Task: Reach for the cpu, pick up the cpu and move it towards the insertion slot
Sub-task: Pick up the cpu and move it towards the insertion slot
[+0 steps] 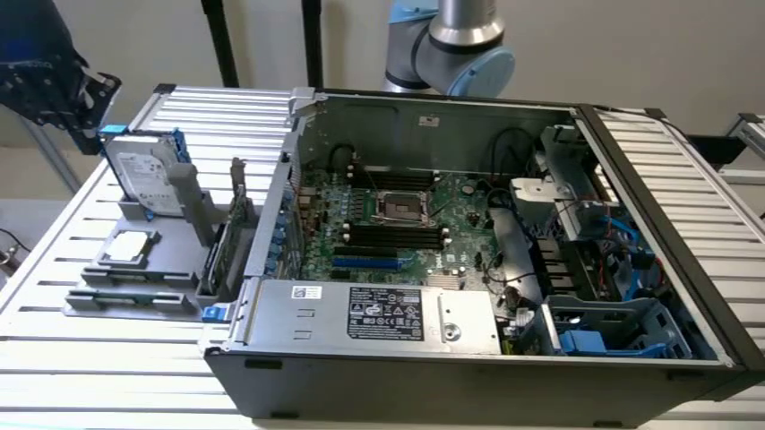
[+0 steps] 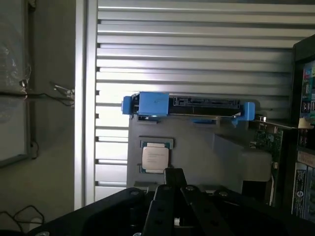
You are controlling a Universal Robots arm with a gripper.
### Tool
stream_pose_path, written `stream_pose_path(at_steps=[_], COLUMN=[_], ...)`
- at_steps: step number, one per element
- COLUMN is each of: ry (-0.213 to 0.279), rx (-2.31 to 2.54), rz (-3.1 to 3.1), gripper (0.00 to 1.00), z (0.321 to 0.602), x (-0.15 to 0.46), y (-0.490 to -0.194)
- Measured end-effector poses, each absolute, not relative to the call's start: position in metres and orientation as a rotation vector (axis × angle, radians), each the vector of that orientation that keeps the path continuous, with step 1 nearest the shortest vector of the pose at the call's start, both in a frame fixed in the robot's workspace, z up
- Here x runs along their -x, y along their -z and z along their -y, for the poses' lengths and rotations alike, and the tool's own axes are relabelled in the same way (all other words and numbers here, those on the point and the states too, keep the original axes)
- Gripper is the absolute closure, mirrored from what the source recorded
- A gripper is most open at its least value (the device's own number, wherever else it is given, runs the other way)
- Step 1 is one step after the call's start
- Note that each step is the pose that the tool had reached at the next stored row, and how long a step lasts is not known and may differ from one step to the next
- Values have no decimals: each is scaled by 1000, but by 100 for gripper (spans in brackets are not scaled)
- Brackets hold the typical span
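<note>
With the jaws seemingly together above the cpu [image 2: 155, 157], which lies flat in its grey holder [image 2: 197, 164] on the counter [image 2: 197, 49], we should part them and centre squarely over it.

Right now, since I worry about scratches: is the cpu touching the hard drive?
Apart. The wrist view shows bare grey holder between the cpu and the upright hard drive.
</note>
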State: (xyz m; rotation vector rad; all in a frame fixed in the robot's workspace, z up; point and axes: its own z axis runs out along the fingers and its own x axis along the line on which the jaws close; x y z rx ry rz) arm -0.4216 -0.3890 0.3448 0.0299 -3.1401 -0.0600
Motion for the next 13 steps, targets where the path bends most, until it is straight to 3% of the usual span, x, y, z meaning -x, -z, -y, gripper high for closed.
stream_pose_path(at_steps=[10,13], ry=[60,60], rx=[-30,-30], rz=[3140,3140], gripper=[89,76], z=[396,396], x=[434,434], y=[-344,-344])
